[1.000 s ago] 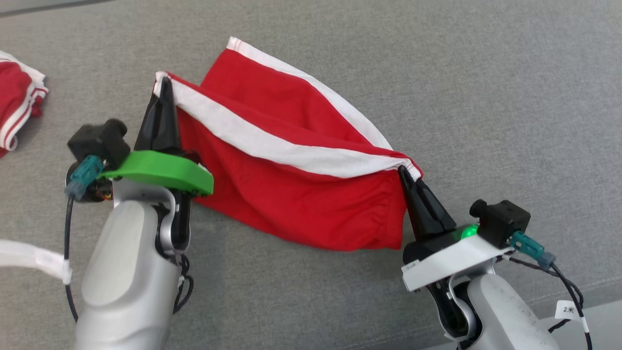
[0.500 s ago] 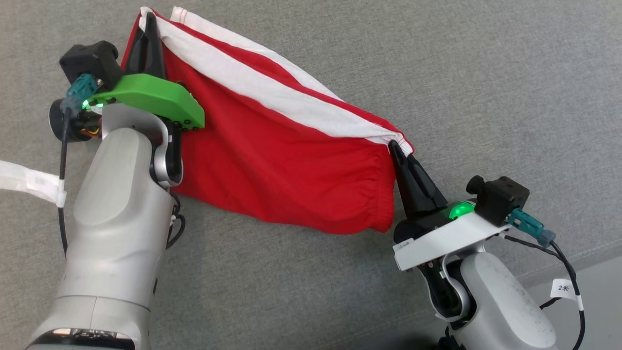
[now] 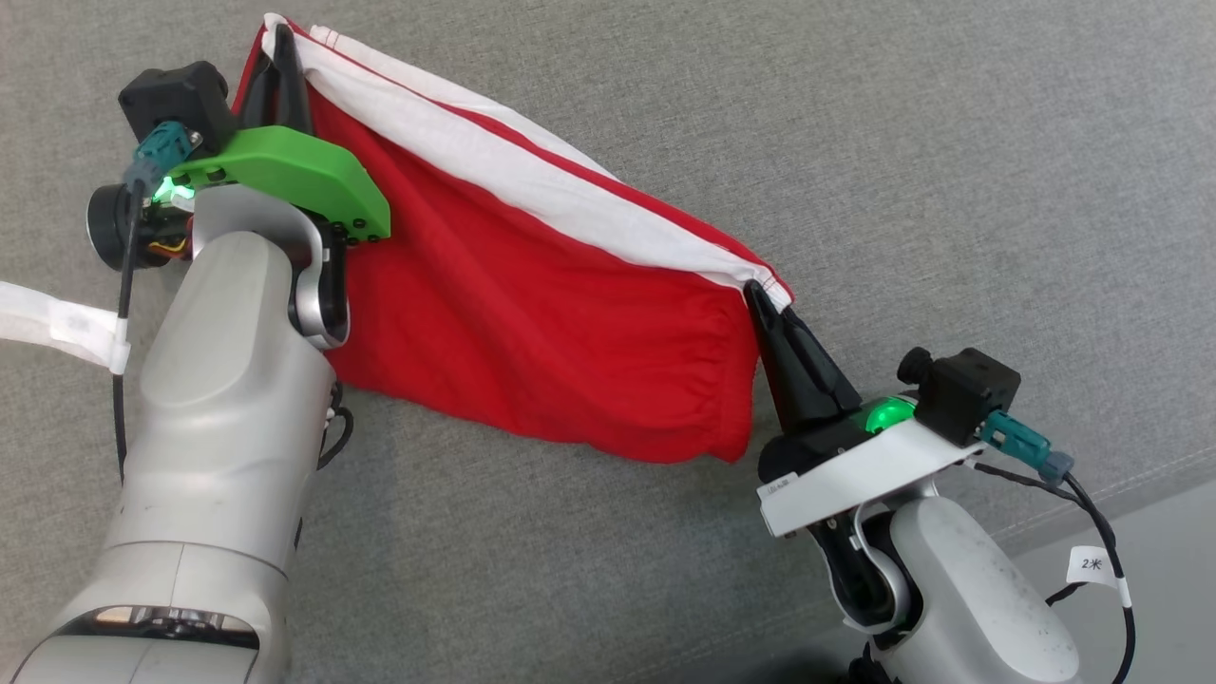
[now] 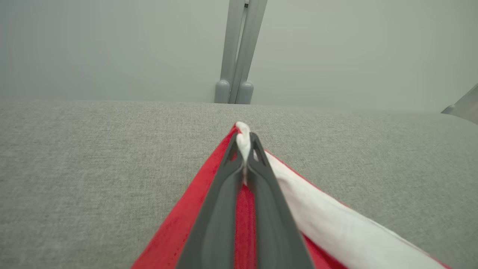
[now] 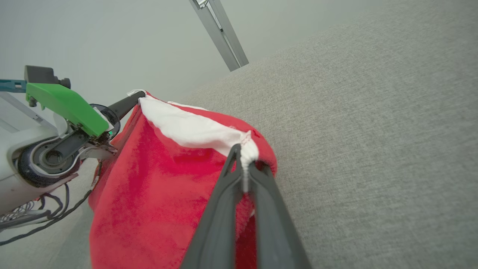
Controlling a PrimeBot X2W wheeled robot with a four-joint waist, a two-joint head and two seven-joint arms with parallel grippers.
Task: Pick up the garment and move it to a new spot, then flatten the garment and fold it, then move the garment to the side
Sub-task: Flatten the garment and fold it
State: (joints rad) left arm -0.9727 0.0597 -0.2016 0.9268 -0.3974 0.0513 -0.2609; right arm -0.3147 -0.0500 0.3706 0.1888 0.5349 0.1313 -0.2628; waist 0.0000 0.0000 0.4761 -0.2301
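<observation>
Nearest us, at the lower right of the head view, the grey fabric surface [image 3: 950, 142] ends in a seamed edge beside the right arm, with smooth floor [image 3: 1187, 532] past it. Between that edge and the garment [image 3: 532, 313] lies a strip of open grey cloth, wider toward our left arm.

The right gripper [image 3: 760, 302] has its jaws pinched tight on the near right corner of the garment's white band [image 3: 570, 199]; the right wrist view shows white cloth bunched between the tips [image 5: 244, 157].

The garment's long axis runs on a diagonal, from that near right corner up to the far left. The band is drawn along the far side and the red cloth falls toward us below it, gathered along the right-hand end.

At the far left corner the left gripper [image 3: 282, 57] has its jaws closed on the band's other end, white cloth squeezed between the tips [image 4: 244, 140].

To the right of the garment and beyond it the surface lies open. In the left wrist view it ends at a pale wall [image 4: 93, 48], where a grey post [image 4: 239, 48] stands
</observation>
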